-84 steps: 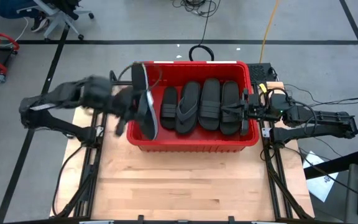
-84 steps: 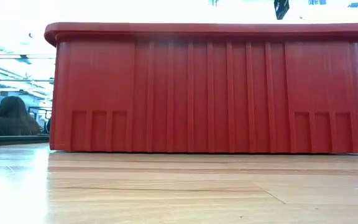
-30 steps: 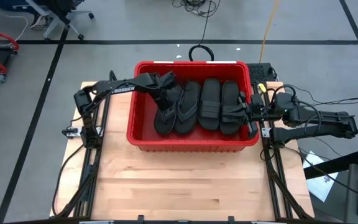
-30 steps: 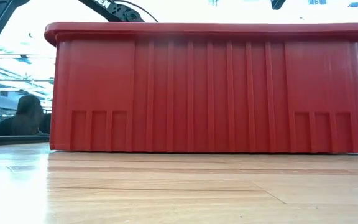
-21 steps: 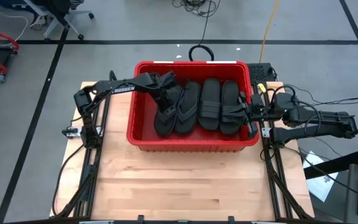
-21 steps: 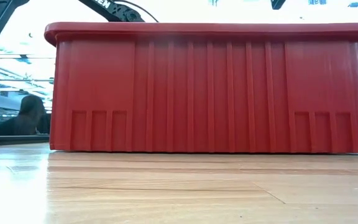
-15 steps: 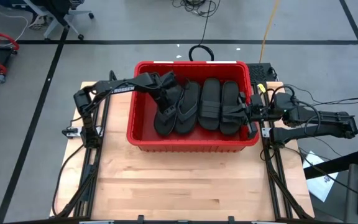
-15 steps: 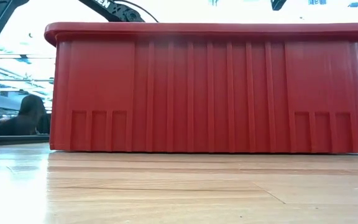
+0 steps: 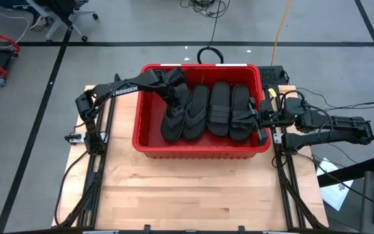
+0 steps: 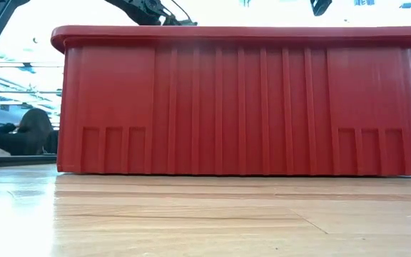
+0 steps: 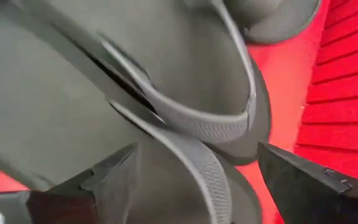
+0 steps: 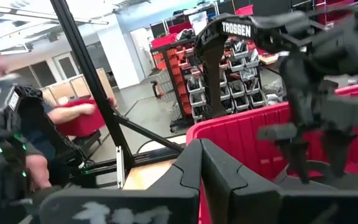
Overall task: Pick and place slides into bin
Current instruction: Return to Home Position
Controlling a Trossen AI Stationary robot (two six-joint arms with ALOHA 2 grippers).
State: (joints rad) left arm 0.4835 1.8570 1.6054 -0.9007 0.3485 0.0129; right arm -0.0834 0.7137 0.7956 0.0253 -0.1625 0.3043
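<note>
The red bin [image 9: 200, 151] stands at the table's far middle and fills the low view [image 10: 241, 107]. Several black slides lie side by side on its floor: one at the left [image 9: 169, 123], a thong-strapped one [image 9: 197, 114], and two band-strapped ones [image 9: 220, 107] [image 9: 241, 112]. My left gripper [image 9: 176, 91] hangs open over the bin's far left part. In the left wrist view [image 11: 194, 180] its fingers stand on either side of a thong slide's strap [image 11: 191, 121], apart from it. My right gripper [image 9: 260, 119] waits shut at the bin's right rim [image 12: 201, 165].
Bare wooden table [image 9: 187, 195] lies in front of the bin. Cables and a plug box [image 9: 274, 77] sit off the bin's far right corner. People sit in the room beyond the table [image 10: 27, 132] [image 12: 42, 124].
My left gripper has come down over the bin's far left part and tipped slightly. The slide it held up before now lies in the bin.
</note>
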